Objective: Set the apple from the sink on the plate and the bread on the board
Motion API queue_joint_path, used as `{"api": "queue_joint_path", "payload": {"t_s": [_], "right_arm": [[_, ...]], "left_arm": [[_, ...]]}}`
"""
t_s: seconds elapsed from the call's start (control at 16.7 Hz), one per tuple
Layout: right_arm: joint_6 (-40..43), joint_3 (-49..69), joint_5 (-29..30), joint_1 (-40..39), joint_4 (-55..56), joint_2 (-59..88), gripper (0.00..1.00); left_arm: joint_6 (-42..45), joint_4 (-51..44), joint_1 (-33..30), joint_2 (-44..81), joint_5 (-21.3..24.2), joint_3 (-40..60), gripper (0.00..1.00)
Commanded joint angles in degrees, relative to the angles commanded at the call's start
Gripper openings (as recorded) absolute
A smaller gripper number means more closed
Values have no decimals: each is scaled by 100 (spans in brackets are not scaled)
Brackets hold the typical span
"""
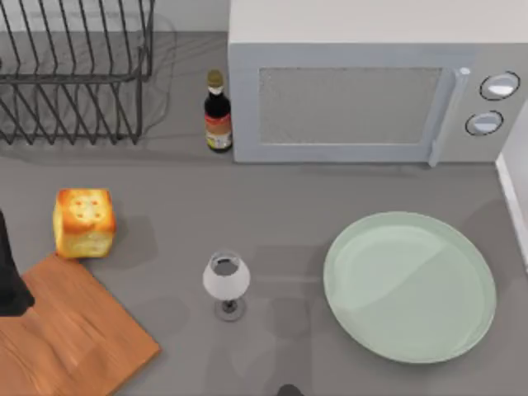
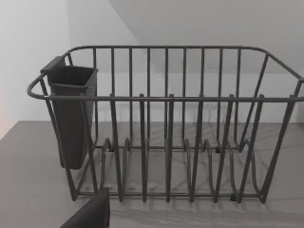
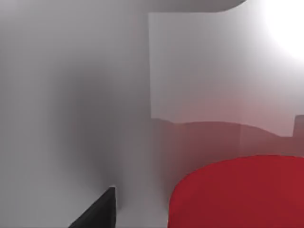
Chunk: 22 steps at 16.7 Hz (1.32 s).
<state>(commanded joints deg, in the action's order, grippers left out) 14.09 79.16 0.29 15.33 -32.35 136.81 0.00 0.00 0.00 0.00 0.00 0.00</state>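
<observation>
The apple [image 3: 240, 192] sits close under the right gripper, low inside the pale sink [image 3: 199, 71], with 1 dark finger [image 3: 97, 213] beside it; whether that gripper is spread or pressed together I cannot tell. The right arm is clearly the nearer one, reaching down toward the sink. The plate [image 1: 410, 285] waits bare at the table's right. The bread [image 1: 83, 223] stands just off the board [image 1: 70, 330]. The left arm [image 1: 10, 272] hangs at the left edge over the board, facing the rack [image 2: 166, 128]; its fingers' state I cannot tell.
</observation>
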Motion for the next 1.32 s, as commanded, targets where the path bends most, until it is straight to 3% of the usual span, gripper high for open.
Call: {"api": "queue_joint_path", "payload": {"t_s": [0.36,0.84,1.32], "right_arm": [[0,0,0,0,0,0,2],[0,0,0,0,0,0,0],[-26,585,-85,-6,-1446,-1069,0]], "left_arm": [[0,0,0,0,0,0,100],[0,0,0,0,0,0,100],[0,0,0,0,0,0,100]]}}
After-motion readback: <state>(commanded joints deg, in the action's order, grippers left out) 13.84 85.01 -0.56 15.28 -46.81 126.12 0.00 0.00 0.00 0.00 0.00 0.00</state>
